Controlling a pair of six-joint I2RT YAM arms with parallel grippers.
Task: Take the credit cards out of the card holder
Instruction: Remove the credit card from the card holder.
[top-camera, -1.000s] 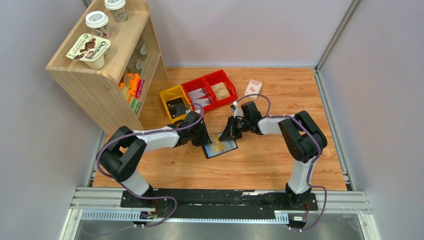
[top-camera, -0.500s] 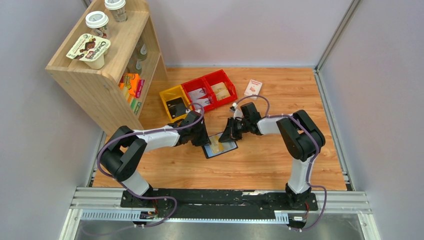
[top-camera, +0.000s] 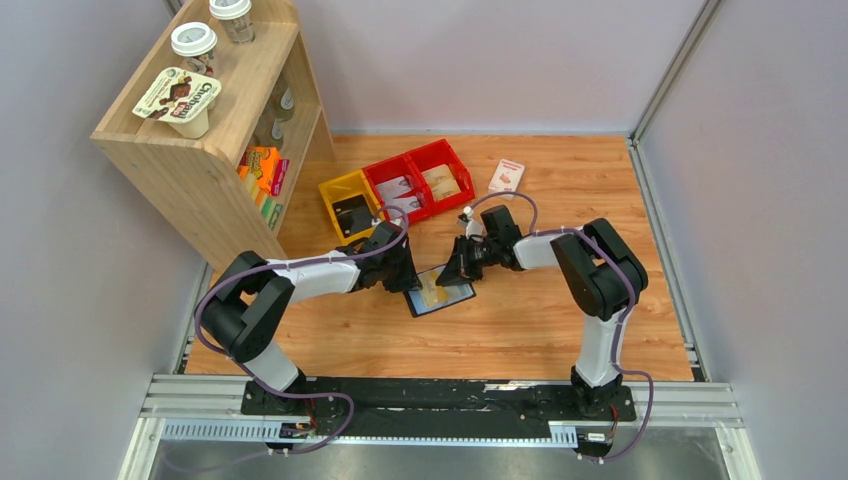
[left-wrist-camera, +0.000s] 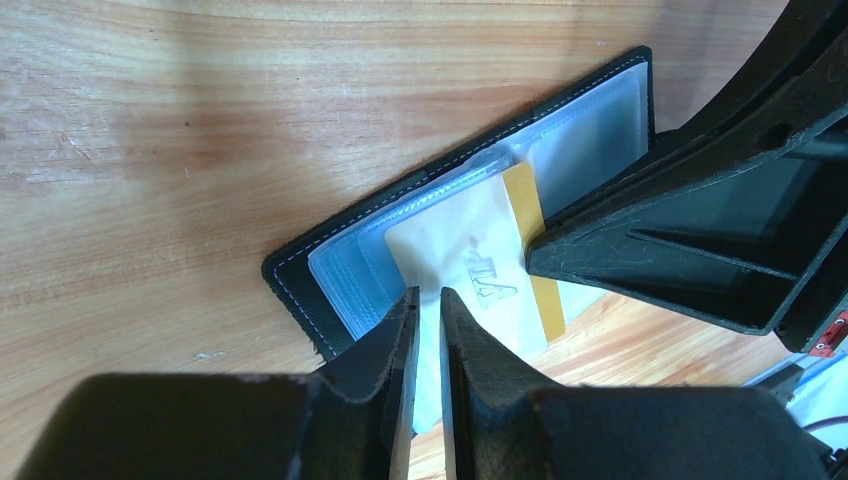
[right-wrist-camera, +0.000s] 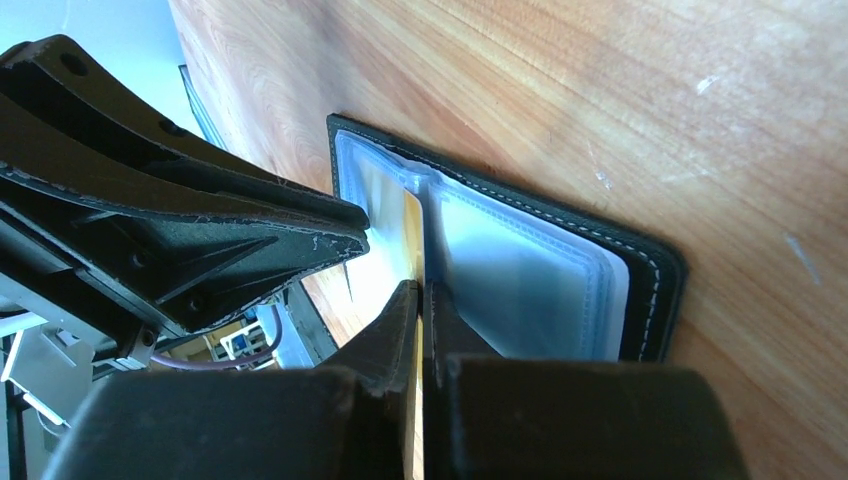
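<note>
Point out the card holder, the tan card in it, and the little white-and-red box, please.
card holder (left-wrist-camera: 585, 150): left wrist view, on a clear inner pocket.
credit card (left-wrist-camera: 455, 255): left wrist view, on its pale face.
white-and-red box (top-camera: 507, 176): top view, on its upper face.

Pale lilac-grey walls (top-camera: 480, 60) close in the back and both sides. The tabletop (top-camera: 540, 330) is warm orange wood planking, brightly and evenly lit, with a whitish glare on the grain up close; a light wooden shelf unit (top-camera: 190, 185) stands at the far left corner; an aluminium rail (top-camera: 450, 433) edges the near side; a grey metal post (top-camera: 672, 70) rises at the far right corner.
</note>
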